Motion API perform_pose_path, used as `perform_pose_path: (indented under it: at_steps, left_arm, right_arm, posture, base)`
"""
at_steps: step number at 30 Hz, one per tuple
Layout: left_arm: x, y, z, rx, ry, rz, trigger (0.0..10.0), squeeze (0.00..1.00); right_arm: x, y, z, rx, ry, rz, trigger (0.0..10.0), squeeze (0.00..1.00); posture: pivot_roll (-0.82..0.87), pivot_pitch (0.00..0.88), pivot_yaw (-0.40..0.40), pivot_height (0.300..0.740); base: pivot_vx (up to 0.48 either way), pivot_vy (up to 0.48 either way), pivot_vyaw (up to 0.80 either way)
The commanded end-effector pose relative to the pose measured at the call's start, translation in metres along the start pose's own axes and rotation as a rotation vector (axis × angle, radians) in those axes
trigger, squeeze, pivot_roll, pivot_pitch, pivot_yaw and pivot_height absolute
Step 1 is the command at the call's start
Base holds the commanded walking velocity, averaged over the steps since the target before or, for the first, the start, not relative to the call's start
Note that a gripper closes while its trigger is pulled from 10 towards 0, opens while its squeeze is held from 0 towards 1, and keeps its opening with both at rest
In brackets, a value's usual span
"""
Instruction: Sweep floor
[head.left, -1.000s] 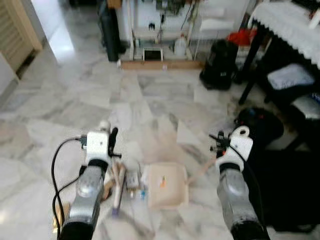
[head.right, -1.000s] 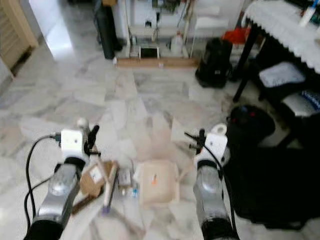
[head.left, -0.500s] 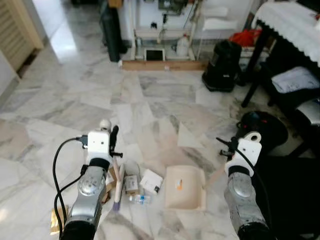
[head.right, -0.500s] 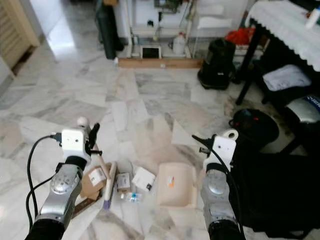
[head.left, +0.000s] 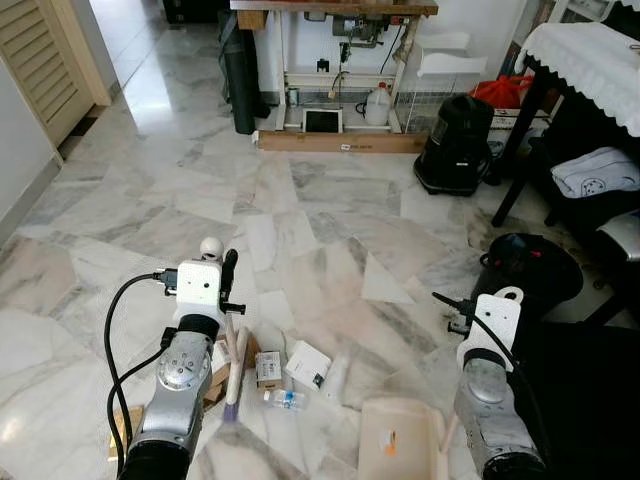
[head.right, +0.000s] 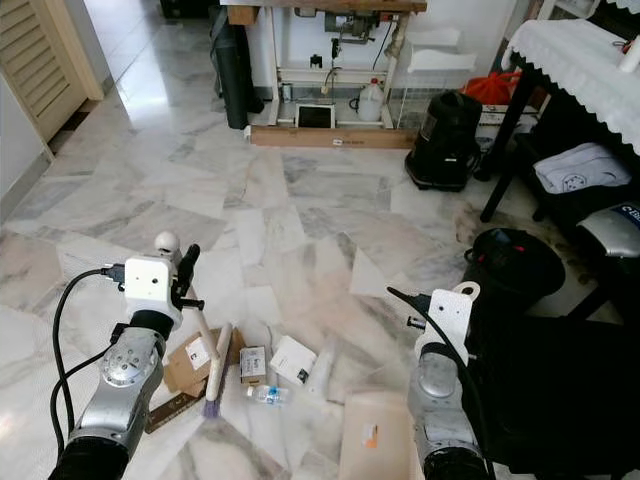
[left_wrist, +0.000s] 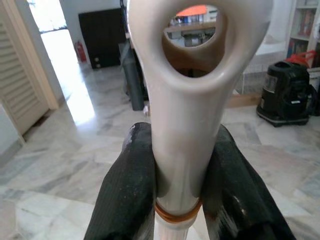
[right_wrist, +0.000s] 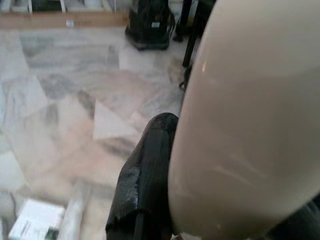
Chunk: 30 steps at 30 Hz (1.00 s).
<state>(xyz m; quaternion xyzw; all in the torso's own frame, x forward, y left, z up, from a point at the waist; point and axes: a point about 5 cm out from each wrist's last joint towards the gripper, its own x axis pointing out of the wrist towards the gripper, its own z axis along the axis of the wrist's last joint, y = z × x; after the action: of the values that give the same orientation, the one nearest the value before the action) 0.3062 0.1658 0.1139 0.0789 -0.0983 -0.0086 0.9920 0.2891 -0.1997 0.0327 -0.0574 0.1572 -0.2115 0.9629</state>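
My left gripper (head.left: 228, 282) is shut on the cream handle of a long-handled broom (head.right: 214, 368), whose purple bristles rest on the marble floor (head.left: 320, 230). The left wrist view shows both black fingers (left_wrist: 127, 185) clamped on the handle just below its hanging hole. My right gripper (head.left: 449, 304) is shut on the handle of a cream dustpan (head.left: 397, 446), which lies flat on the floor close to me. Between broom and pan lies litter: a cardboard box (head.right: 188, 358), a small box (head.left: 267, 368), a white box (head.left: 308, 365), a small bottle (head.left: 282, 398) and a white tube (head.left: 336, 376).
A black vacuum cleaner (head.left: 455, 150) and a wooden plank (head.left: 340, 142) stand at the back. To the right are a table with a white lace cloth (head.left: 585, 50), a round black appliance (head.left: 525, 265) and a black bag (head.left: 590, 400). A louvred door (head.left: 50, 50) is at left.
The dustpan has slid back toward me and to the right, away from the litter, uncovering the white tube. The broom and left gripper have stayed put.
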Motion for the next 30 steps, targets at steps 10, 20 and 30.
perform_pose_path:
  at_steps: [10,20,30]
  left_arm:
    - [-0.003,0.010,0.003,0.072,0.005,-0.010,10.0,0.00]
    - [-0.010,0.004,-0.007,0.066,0.065,-0.051,10.0,0.00]
    - [-0.015,-0.009,-0.018,0.026,0.156,-0.174,10.0,0.00]
  right_arm:
    - [0.002,0.014,0.007,0.110,0.014,0.076,10.0,0.00]
    - [0.003,0.023,0.012,0.127,-0.002,0.120,10.0,0.00]
    - [0.004,0.023,0.009,0.122,0.016,0.115,10.0,0.00]
  posture:
    - [-0.06,0.078,-0.025,0.740]
    - [-0.05,0.070,-0.025,0.740]
    - [-0.05,0.070,-0.019,0.740]
  base:
    - [0.000,0.000,0.00]
    - [0.000,0.000,0.00]
    - [0.000,0.000,0.00]
